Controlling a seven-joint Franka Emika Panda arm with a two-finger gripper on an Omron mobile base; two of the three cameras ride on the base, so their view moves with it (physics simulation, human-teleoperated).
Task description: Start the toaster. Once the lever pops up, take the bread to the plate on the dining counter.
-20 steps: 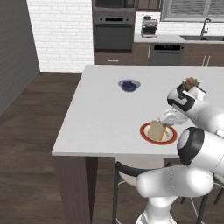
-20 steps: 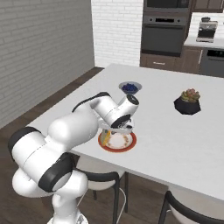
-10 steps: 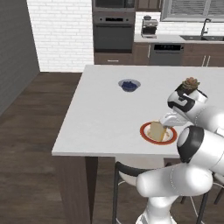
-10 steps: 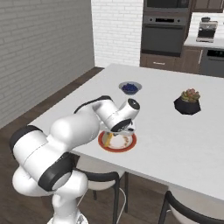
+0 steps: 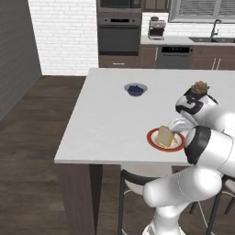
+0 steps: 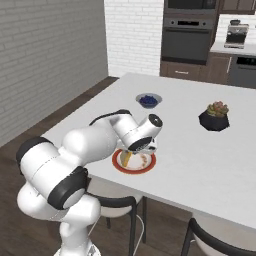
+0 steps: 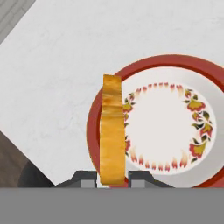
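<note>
Bread is gripped edge-on by the gripper, jaws narrowed on its lower end, at the bottom centre of the hand view, held over the left rim of the plate. Delivery is judged nearly done; only lowering and release remain. Floral plate detail is given by the hand view; farther up the tabletop, the base views add a blue-filled bowl and a potted plant.

White bowl of blue contents, dark potted plant, wall oven
</note>
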